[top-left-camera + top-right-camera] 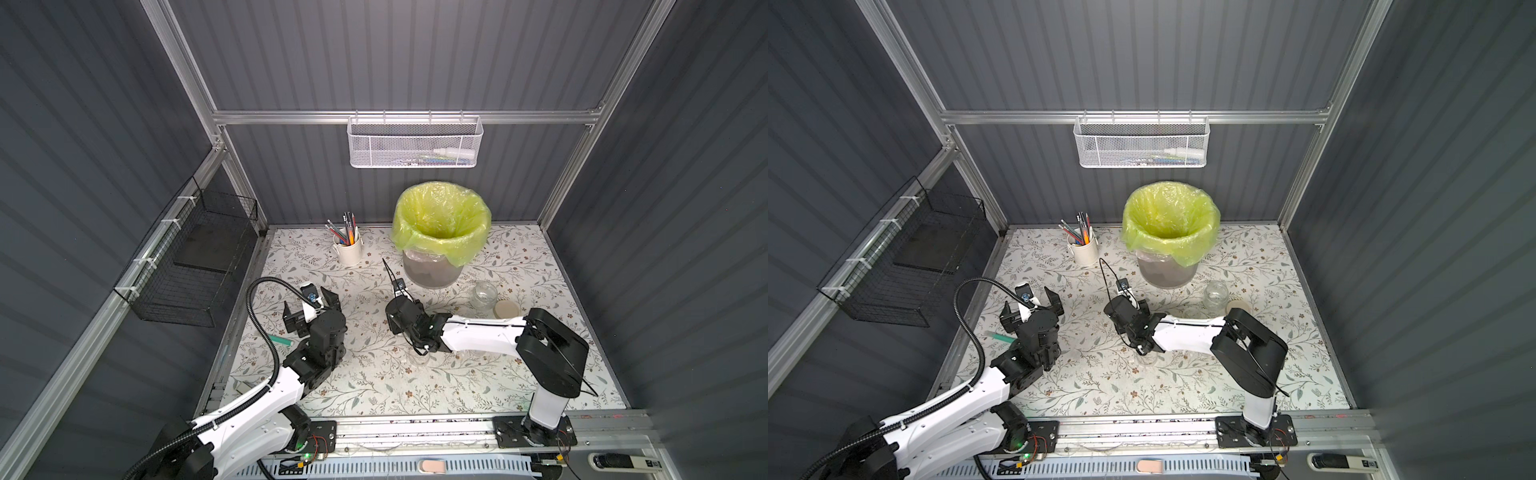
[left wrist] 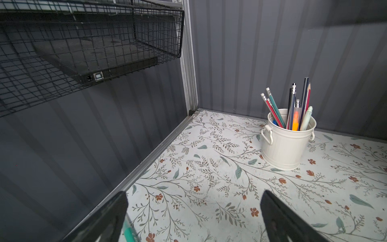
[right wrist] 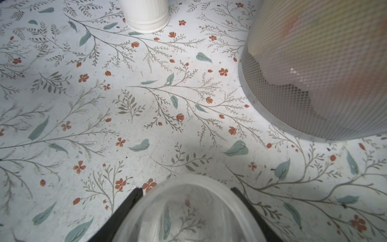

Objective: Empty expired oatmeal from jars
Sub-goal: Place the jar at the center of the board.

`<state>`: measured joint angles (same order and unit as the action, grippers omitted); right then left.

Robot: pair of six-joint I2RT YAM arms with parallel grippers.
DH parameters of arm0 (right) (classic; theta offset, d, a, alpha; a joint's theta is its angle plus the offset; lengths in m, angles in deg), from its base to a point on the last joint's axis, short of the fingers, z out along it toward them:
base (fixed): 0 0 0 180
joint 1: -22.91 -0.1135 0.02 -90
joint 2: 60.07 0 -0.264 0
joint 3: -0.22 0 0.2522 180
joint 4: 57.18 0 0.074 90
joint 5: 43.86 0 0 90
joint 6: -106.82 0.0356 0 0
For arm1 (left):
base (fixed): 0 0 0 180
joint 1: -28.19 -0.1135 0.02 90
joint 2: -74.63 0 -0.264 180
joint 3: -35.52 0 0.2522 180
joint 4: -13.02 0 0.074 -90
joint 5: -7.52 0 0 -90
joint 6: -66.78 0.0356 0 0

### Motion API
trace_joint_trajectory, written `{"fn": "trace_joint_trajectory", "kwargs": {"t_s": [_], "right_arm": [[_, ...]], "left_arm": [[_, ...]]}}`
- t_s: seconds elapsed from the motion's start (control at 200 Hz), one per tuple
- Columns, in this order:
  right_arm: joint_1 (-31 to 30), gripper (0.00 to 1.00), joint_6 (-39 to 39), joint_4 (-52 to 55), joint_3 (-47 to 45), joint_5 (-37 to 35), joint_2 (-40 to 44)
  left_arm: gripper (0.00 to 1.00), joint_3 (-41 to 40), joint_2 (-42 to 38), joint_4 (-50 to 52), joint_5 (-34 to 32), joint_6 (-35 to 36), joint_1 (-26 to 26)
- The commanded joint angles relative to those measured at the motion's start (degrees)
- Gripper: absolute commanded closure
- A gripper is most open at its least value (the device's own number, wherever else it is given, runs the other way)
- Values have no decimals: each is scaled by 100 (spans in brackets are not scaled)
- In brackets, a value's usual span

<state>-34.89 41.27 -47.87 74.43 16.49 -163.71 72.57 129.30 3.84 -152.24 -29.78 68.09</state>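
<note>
The held jar (image 3: 188,213) sits between the jaws of the right gripper (image 3: 186,190). They are closed partway on its clear glass wall, one black finger pressing each side. The wrist camera looks down into its mouth, and only the flowered table (image 3: 146,125) shows through the glass, so it looks empty. Whether it stands on the table or hangs just above it I cannot tell. No oatmeal is visible anywhere. Ahead of these jaws and off to one side stands the mesh bin (image 1: 432,276) with its yellow-green bag (image 1: 440,216), near but not under the jar. Beyond the right forearm a second jar (image 1: 484,296) stands open and looks clear, its beige lid (image 1: 507,309) lying just beside it. I cannot find a third jar; the arm may hide it. The left gripper (image 2: 194,220) has its jaws spread wide and holds nothing. The white mug (image 2: 287,144) of pencils stands well ahead of it. By my judgement most of the emptying is done, with at most one jar left.
</note>
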Motion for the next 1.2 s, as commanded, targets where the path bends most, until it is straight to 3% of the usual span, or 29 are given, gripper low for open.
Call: {"fn": "trace_joint_trajectory", "kwargs": {"t_s": [0.0, 0.2, 0.37, 0.5, 0.69, 0.976, 1.101, 1.196], "right_arm": [[-30, 37, 134, -79, -127, -119, -3], [-56, 26, 261, -102, -376, -194, 132], [-125, 15, 273, -185, -525, -217, 253], [-192, 1, 177, -149, -478, -274, 300], [-305, 1, 165, 35, -473, -315, 622], [-589, 1, 429, 389, -1148, -576, 1782], [-729, 1, 587, 659, -1468, -846, 2360], [-773, 1, 709, 858, -1716, -1025, 2917]], "left_arm": [[0, -118, 175, -687, 72, 279, -61], [0, -412, 346, -1388, 64, 515, -163], [0, -483, 341, -1372, 259, 387, -403], [0, -492, 414, -1418, 337, 393, -464], [0, -568, 530, -1770, 525, 647, -607], [0, -817, 395, -2267, 1564, 910, -1339], [0, -897, 737, -2441, 2000, 838, -1675], [0, -970, 1438, -3092, 2123, 882, -1840]]}}
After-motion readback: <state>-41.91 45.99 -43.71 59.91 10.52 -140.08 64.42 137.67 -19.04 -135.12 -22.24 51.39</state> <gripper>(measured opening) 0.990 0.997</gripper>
